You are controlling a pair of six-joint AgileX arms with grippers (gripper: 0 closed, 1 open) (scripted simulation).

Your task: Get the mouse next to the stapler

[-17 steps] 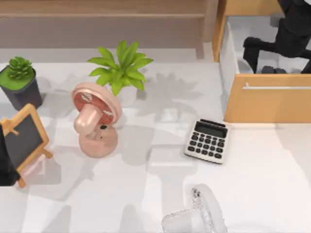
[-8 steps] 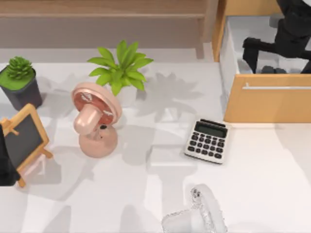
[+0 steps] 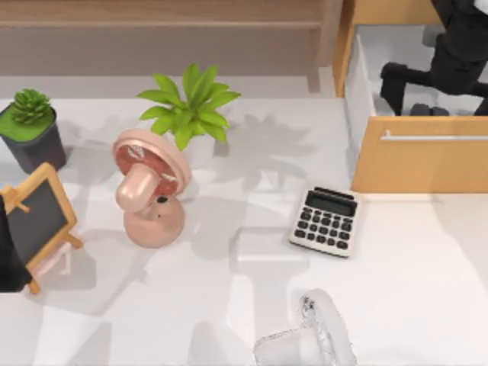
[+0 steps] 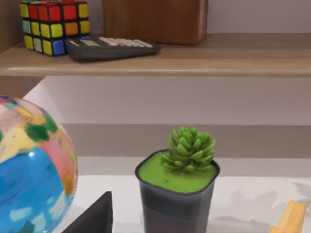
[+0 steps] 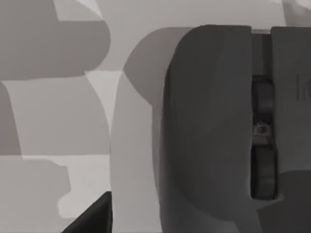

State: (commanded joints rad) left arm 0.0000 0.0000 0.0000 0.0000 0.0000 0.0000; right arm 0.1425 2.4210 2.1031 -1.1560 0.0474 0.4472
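The mouse (image 3: 429, 110) is a small dark grey shape, seen as two low humps inside the open wooden drawer (image 3: 427, 164) at the table's far right. My right gripper (image 3: 431, 95) hangs directly over it, open, with nothing held. The right wrist view shows the mouse (image 5: 214, 126) from close above, its scroll wheel visible, and one black fingertip (image 5: 92, 218) beside it on the pale drawer floor. The stapler is out of view. My left arm (image 3: 9, 255) is parked at the left edge, its gripper open; one of its fingertips (image 4: 92, 216) shows in the left wrist view.
A grey calculator (image 3: 326, 221) lies mid-table below the drawer. A pink fan (image 3: 149, 191), a leafy plant (image 3: 191, 103), a potted succulent (image 3: 30, 126) and a small chalkboard (image 3: 34, 217) fill the left half. A translucent fan (image 3: 309, 339) stands at the front edge.
My right arm has shifted slightly over the drawer, closing in above the mouse. The mouse and everything on the table stayed put.
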